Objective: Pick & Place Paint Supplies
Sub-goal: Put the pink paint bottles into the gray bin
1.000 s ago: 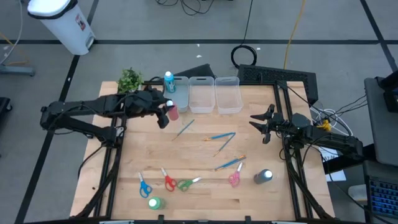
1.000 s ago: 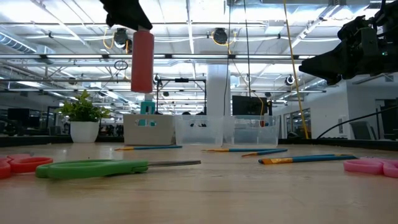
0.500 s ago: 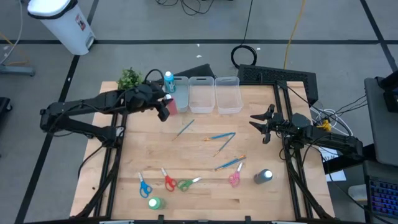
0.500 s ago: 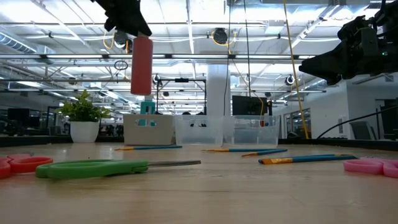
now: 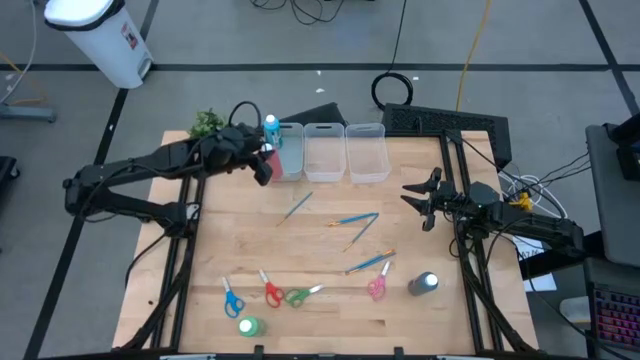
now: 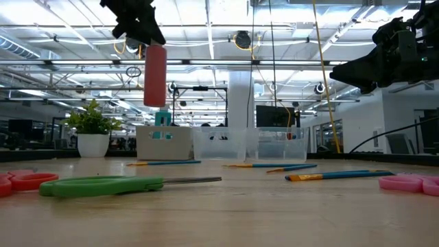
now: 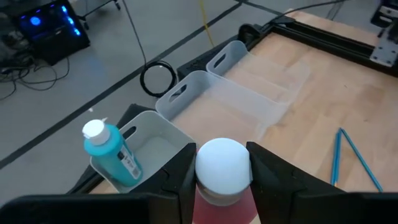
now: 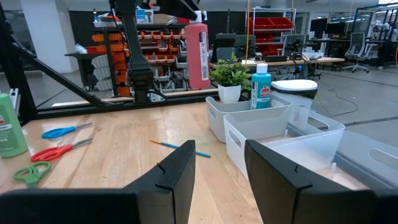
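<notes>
**Now the pink-red bottle nears the first bin**

Over the last second the left gripper (image 5: pixel 263 166) has carried the pink-red paint bottle (image 6: pixel 155 75) toward the back of the tabletop (image 5: pixel 330 320), from beside the row of clear bins to just at the near edge of the leftmost bin (image 5: pixel 288 150). Its fingers (image 7: pixel 180 180) are clamped on the bottle just below its white cap, and the bottle hangs upright, well above the wood. The blue bottle (image 7: pixel 112 154) already stands in that bin, so this looks like the second bottle on its way in; a little more reach and a release should finish it.

The right gripper (image 5: pixel 418 199) has not moved, waiting at the right side with fingers apart and empty. Scissors, brushes, the green bottle (image 5: pixel 247 326) and the grey bottle (image 5: pixel 424 284) lie out on the tabletop.
</notes>
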`<act>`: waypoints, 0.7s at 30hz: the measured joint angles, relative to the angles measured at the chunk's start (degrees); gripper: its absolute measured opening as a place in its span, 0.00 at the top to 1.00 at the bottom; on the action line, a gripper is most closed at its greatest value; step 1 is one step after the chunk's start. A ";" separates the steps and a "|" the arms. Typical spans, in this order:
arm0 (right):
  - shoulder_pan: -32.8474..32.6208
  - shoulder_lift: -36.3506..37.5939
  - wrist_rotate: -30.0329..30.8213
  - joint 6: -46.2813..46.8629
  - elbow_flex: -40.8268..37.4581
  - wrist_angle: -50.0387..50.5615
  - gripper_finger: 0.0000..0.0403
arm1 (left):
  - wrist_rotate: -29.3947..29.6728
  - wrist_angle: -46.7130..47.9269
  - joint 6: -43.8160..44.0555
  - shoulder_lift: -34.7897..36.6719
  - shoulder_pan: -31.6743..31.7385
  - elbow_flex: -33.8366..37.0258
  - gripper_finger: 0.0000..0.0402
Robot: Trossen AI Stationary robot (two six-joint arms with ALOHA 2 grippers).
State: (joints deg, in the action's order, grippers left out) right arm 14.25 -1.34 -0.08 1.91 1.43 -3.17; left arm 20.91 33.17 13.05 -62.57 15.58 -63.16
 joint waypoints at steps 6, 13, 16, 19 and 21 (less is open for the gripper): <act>0.02 -0.02 0.00 -0.02 0.00 0.02 0.68 | 0.06 -1.38 0.99 -0.97 2.07 0.00 0.70; -0.01 0.00 0.00 0.00 0.00 0.01 0.68 | 0.01 -4.05 0.19 -5.83 4.91 0.00 0.70; 0.02 0.00 0.00 -0.02 0.00 -0.01 0.68 | -0.03 -5.18 -0.96 -8.24 6.30 0.06 0.70; -0.01 0.00 0.00 0.00 0.00 0.01 0.68 | -0.04 -8.39 -2.23 -9.84 8.06 0.05 0.70; 0.01 0.00 0.00 -0.02 0.00 -0.01 0.68 | -0.42 -10.48 -2.46 -10.64 9.32 0.06 0.70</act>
State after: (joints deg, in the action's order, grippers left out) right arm 14.26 -1.34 -0.08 1.89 1.43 -3.18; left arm 20.48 22.69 10.59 -73.21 24.90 -63.09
